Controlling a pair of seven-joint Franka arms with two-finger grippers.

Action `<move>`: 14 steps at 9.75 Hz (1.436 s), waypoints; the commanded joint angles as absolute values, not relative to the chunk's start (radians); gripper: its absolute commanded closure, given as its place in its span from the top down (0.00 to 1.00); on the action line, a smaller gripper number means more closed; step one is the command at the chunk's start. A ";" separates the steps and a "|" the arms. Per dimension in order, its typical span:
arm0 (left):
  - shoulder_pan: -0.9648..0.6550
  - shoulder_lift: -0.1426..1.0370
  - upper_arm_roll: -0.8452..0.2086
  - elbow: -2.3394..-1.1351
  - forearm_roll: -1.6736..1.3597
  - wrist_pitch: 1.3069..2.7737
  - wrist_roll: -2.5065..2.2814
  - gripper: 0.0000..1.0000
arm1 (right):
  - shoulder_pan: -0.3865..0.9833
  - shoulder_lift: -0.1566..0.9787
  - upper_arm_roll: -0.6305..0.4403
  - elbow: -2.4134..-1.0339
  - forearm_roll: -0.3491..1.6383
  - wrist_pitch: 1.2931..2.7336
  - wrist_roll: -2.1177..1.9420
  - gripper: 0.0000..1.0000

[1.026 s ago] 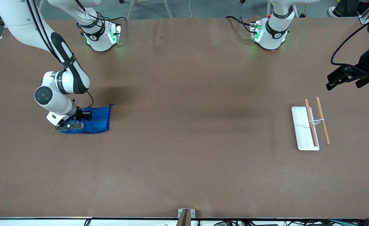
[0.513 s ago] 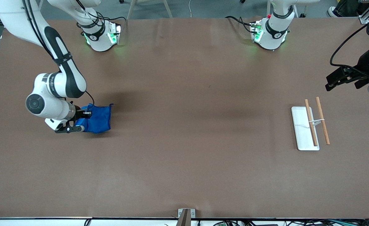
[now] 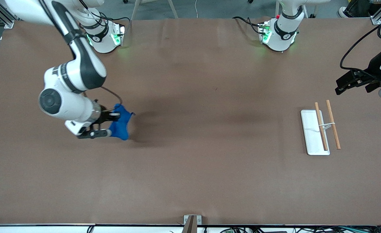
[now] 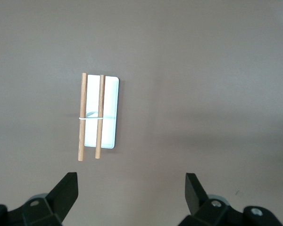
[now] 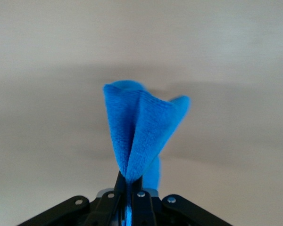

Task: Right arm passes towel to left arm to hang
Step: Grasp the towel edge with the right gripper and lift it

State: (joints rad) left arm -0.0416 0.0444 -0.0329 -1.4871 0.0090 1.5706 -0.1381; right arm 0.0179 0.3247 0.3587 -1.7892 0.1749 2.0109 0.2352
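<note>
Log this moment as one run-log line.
phase: towel lifted for handover | right gripper: shut on towel, hanging bunched | left gripper: open, waiting above rack | hang: not yet done

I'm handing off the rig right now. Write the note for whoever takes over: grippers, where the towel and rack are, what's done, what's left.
Right gripper: shut on the towel, which hangs bunched from it in the air, over the right arm's end of the table.
Left gripper: open, holding nothing, waiting in the air over the left arm's end of the table, near the rack.
Rack: white base with two wooden bars, at the left arm's end, bare.
Done: towel picked up.
Left: carry it toward the left arm, hand it over, hang it on the rack.
</note>
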 commanded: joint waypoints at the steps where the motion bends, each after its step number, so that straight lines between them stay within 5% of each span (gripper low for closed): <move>1: -0.051 0.058 -0.032 -1.506 0.012 1.577 -0.126 1.00 | 0.005 0.353 0.484 -1.732 0.373 2.093 0.278 0.01; 6: -0.058 0.055 -0.047 -1.554 -0.032 1.577 0.004 1.00 | 0.040 0.654 0.863 -1.655 0.529 2.670 0.278 0.01; 8: -0.051 0.055 -0.048 -1.586 -0.173 1.577 0.029 1.00 | 0.090 0.757 0.920 -1.567 0.535 2.692 0.273 0.01; 14: -0.037 0.060 -0.041 -1.831 -0.593 1.604 0.243 1.00 | 0.086 0.819 1.042 -1.491 0.695 2.637 0.244 0.00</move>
